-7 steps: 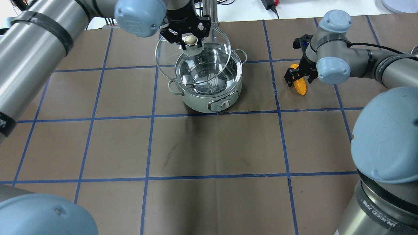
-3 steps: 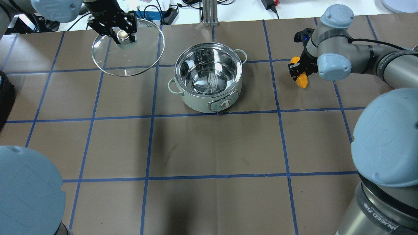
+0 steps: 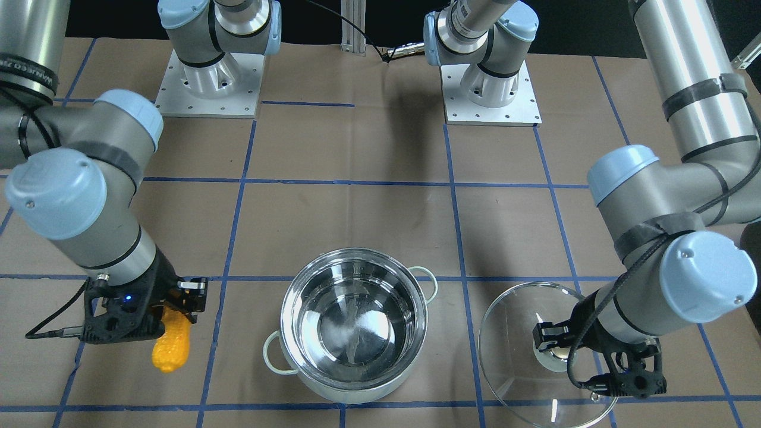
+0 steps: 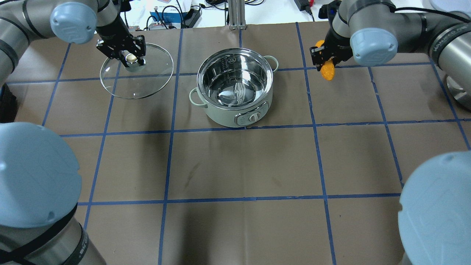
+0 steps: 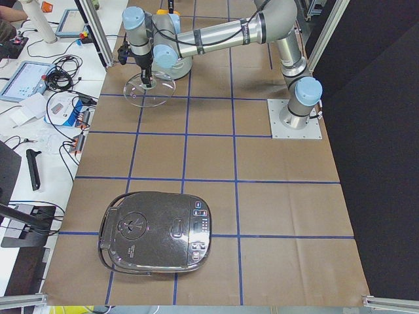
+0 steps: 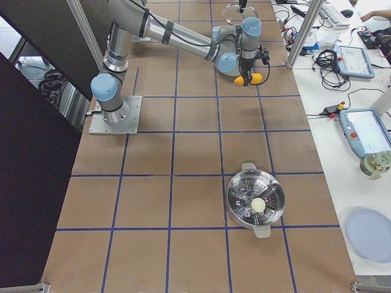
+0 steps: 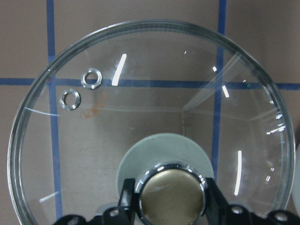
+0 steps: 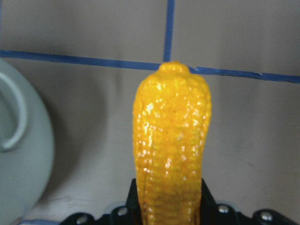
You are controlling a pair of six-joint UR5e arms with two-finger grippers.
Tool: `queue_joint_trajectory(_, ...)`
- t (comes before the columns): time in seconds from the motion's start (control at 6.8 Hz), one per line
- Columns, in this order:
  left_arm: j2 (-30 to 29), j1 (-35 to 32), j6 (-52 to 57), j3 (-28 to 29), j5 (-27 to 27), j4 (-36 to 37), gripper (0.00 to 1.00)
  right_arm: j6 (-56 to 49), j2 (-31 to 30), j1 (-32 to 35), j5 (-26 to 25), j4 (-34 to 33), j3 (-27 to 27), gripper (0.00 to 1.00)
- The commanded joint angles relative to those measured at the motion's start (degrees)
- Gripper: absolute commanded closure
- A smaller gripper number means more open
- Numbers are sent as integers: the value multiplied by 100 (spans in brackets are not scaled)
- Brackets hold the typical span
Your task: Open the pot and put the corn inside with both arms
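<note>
The steel pot (image 4: pixel 235 106) stands open at the table's far middle, empty inside; it also shows in the front-facing view (image 3: pixel 309 362). My left gripper (image 4: pixel 131 58) is shut on the knob of the glass lid (image 4: pixel 151 79) and holds it low over the table, left of the pot. The lid fills the left wrist view (image 7: pixel 140 117). My right gripper (image 4: pixel 323 60) is shut on the orange-yellow corn (image 4: pixel 328 71), which hangs tip down above the table, right of the pot. The corn shows close in the right wrist view (image 8: pixel 171 150), with the pot's handle (image 8: pixel 11 117) at the left edge.
A black-and-silver rice cooker (image 5: pixel 154 232) sits at the table's left end. A steel steamer pot (image 6: pixel 255 200) sits at the right end. The two arm bases (image 3: pixel 208 89) (image 3: pixel 490 95) stand at the robot's side. A metal post (image 4: pixel 235 14) rises behind the pot.
My left gripper carried the lid from over the pot to the left and lowered it. My right gripper lifted the corn off the table and moved it toward the far edge.
</note>
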Motion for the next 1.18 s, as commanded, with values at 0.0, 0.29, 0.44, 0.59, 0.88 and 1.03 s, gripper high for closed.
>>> queue_joint_trajectory(0.0, -185, 9, -22, -509, -1, 528, 99, 1196, 124, 915, 200, 793, -992, 91)
queue_joint_trajectory(0.29, -98, 227, 57, -1292, 129, 1529, 99, 1621, 861, 1636, -79, 795, -1522, 91)
queue_joint_trajectory(0.44, -89, 307, 57, -1304, 122, 1542, 99, 1676, 1178, 1858, -298, 725, -1551, 91)
queue_joint_trajectory(0.59, -80, 308, 5, -1356, 87, 1534, 98, 1703, 1433, 1895, -275, 385, -1560, 91)
queue_joint_trajectory(0.88, -28, 282, -196, -1339, 69, 1472, 0, 1720, 1655, 1921, -204, 311, -1525, 90)
queue_joint_trajectory(1.03, 269, 229, -233, -1313, 69, 1237, 0, 1712, 1682, 1939, -126, 320, -1490, 88)
